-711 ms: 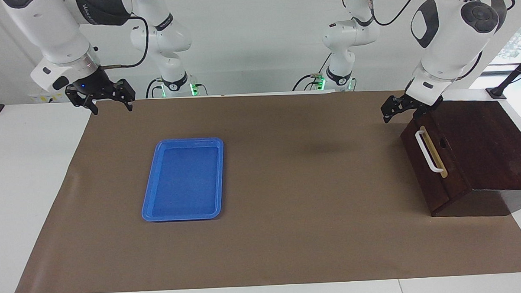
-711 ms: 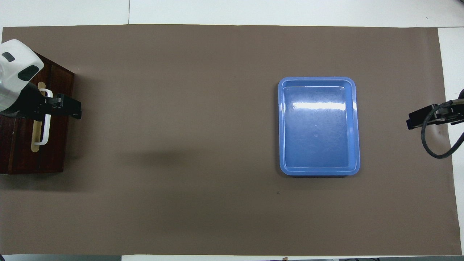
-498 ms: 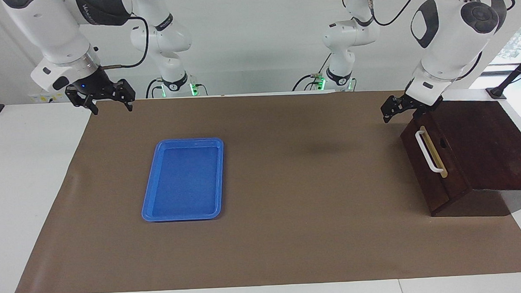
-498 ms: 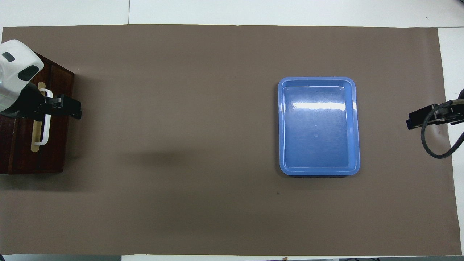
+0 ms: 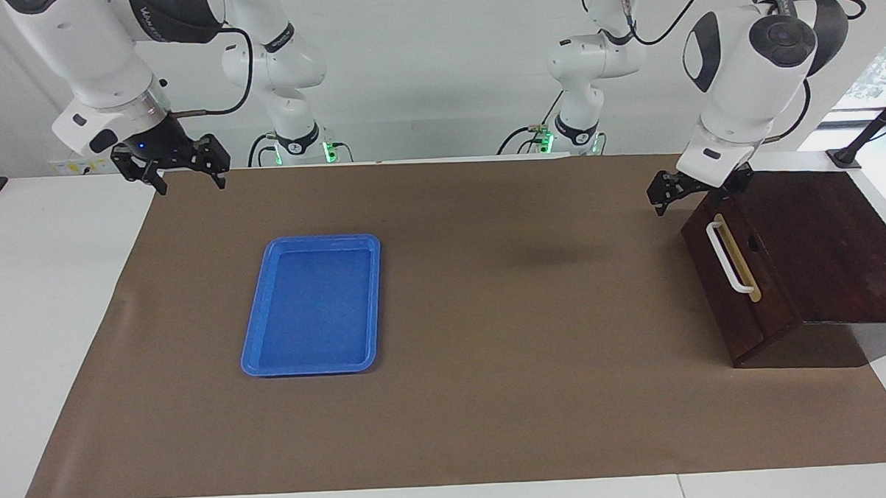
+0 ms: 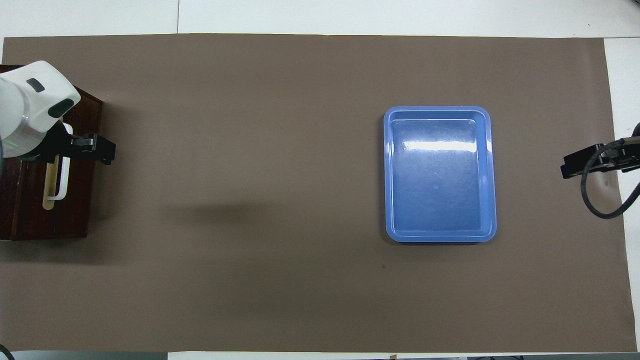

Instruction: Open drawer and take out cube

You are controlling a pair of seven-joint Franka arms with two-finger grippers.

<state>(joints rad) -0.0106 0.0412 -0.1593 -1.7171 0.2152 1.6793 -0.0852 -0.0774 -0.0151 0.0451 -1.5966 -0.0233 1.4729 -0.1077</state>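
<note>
Left end effector (image 5: 695,194) since nearer drawer (image 5: 735,283).

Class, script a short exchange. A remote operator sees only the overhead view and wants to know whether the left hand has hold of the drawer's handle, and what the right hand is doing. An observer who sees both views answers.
Operator: From above, the left hand covers one end of the white handle. Is it gripping it?
Observer: No. The facing view shows it up in the air above that end of the handle, open and not touching it.
Operator: I see only the tip of the right hand. Where is it?
Observer: It waits raised over the middle of the brown mat's edge at the right arm's end of the table, open and empty.
</note>
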